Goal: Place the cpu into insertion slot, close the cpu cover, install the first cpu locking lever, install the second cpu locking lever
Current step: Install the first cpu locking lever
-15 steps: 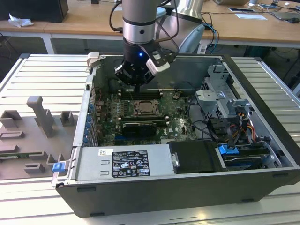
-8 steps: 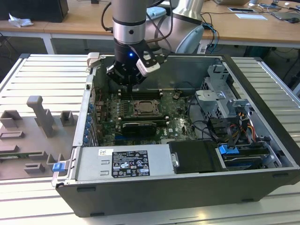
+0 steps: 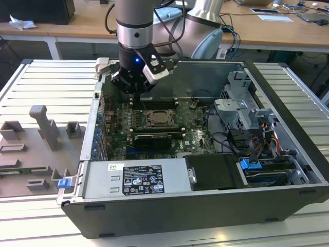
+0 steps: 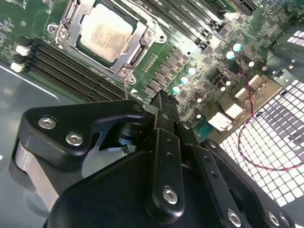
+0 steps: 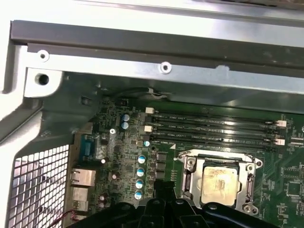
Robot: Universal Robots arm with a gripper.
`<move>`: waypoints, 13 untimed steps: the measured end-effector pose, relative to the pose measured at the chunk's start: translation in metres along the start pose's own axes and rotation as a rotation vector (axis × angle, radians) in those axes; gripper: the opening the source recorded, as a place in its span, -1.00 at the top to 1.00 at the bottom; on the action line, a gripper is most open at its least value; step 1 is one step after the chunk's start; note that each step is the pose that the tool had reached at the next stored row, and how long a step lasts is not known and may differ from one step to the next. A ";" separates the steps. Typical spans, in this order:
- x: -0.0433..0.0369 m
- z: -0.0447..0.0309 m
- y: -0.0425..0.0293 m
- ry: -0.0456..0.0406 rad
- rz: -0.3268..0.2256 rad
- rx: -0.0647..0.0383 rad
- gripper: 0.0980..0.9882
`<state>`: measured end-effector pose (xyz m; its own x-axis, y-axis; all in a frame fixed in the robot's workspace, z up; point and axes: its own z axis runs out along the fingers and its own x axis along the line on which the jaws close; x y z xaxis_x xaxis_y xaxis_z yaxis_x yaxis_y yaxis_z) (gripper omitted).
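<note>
The cpu [image 4: 104, 31] lies in the insertion slot [image 3: 160, 119], its pale metal top showing through the window of the cpu cover [image 4: 137, 47]. The silvery cover lies flat around the cpu [image 5: 219, 184] in both wrist views. A thin locking lever [image 4: 126, 88] runs off one corner of the cover toward my gripper [image 4: 161, 97]. In the exterior view my gripper [image 3: 134, 91] hangs above the board, behind the slot and toward the exterior view's left. Its fingers are shut with nothing between them, and their tip [image 5: 164, 189] is apart from the cover [image 5: 190, 178].
Long black memory slots [image 5: 213, 124] run beside the socket. The case's metal wall [image 5: 161, 71] stands close behind the gripper, and a perforated rear panel [image 5: 38, 185] to its left in the exterior view. A black card with a fan [image 3: 151, 139], drive cages [image 3: 247, 116] and a power supply [image 3: 139, 180] crowd the case.
</note>
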<state>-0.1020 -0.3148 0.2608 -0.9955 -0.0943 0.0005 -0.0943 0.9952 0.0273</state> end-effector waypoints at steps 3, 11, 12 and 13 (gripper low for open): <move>0.0030 0.0001 0.0003 -0.0001 0.000 0.000 0.98; 0.0082 0.0013 0.0109 -0.0003 0.004 0.000 0.98; 0.0080 0.0016 0.0129 -0.0002 0.004 0.000 0.98; 0.0076 0.0023 0.0153 -0.0002 0.004 0.000 0.98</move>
<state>-0.1110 -0.3002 0.2589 -0.9959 -0.0903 0.0004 -0.0903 0.9955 0.0274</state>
